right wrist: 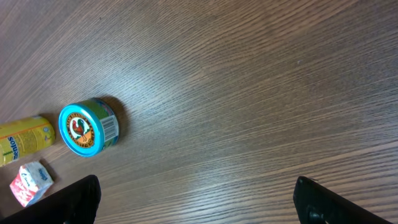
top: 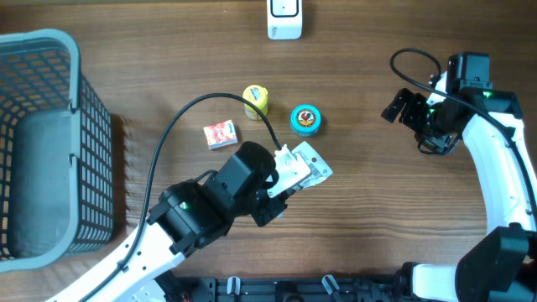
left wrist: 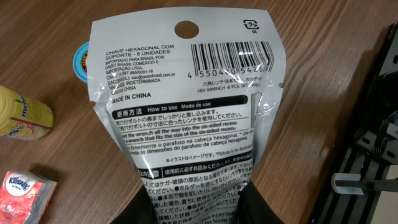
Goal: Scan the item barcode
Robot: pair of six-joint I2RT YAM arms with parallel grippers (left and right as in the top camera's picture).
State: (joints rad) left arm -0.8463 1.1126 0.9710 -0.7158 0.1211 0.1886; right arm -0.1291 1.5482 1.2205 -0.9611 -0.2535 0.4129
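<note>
The item is a silvery plastic pouch point(top: 307, 167) with printed text, held well above the middle of the table. My left gripper point(top: 284, 182) is shut on its lower end. In the left wrist view the pouch point(left wrist: 186, 99) takes up the middle of the frame, its black barcode point(left wrist: 227, 59) facing the camera at the upper right, and my left gripper point(left wrist: 202, 208) clamps it from both sides. My right gripper point(top: 401, 106) hovers at the far right of the table. It stands open point(right wrist: 196, 199) over bare wood, with nothing between its fingers point(right wrist: 78, 199).
A grey mesh basket point(top: 50, 50) stands at the left. Beyond the pouch lie a yellow tube point(top: 255, 99), a blue round tin point(top: 305, 119) and a red-and-white packet point(top: 221, 134). A white device point(top: 284, 18) sits at the far edge.
</note>
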